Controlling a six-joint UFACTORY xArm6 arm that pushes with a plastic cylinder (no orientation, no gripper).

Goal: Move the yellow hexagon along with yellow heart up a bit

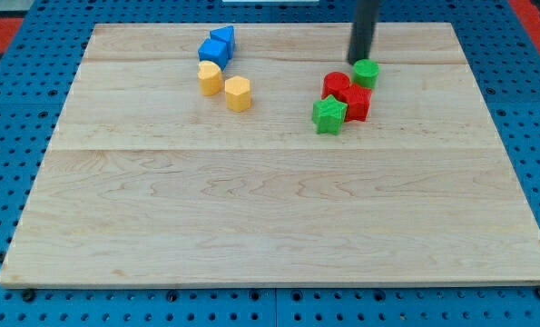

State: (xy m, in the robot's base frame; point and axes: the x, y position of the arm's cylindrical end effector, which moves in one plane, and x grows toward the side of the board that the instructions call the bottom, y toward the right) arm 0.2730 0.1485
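Blocks of this kind look light, stiff and smooth-faced, so we judge the yellow hexagon [238, 94] and the yellow heart [210, 78] will slide easily and may also spin or slip sideways off a narrow rod. They sit in the far left part of the wooden board [270, 227], the heart just left of and slightly farther back than the hexagon, the two very close or touching. Beyond the heart, touching or nearly so, lie two blue blocks [217, 45], their shapes hard to make out.

We have no jaws to open or close: our rod ends in my tip [358, 61], which grips nothing and rests far right of the yellow pair, just beside the green cylinder [366, 73]. Near it cluster a red cylinder [337, 85], another red block [356, 103] and a green star [328, 114].

We would press on the near sides of the yellow pair, close to the seam between them, so both travel together; the blue blocks behind the heart could get shoved along.

Light planks give a flat, low-friction surface, with a blue pegboard table [6, 136] all around it.
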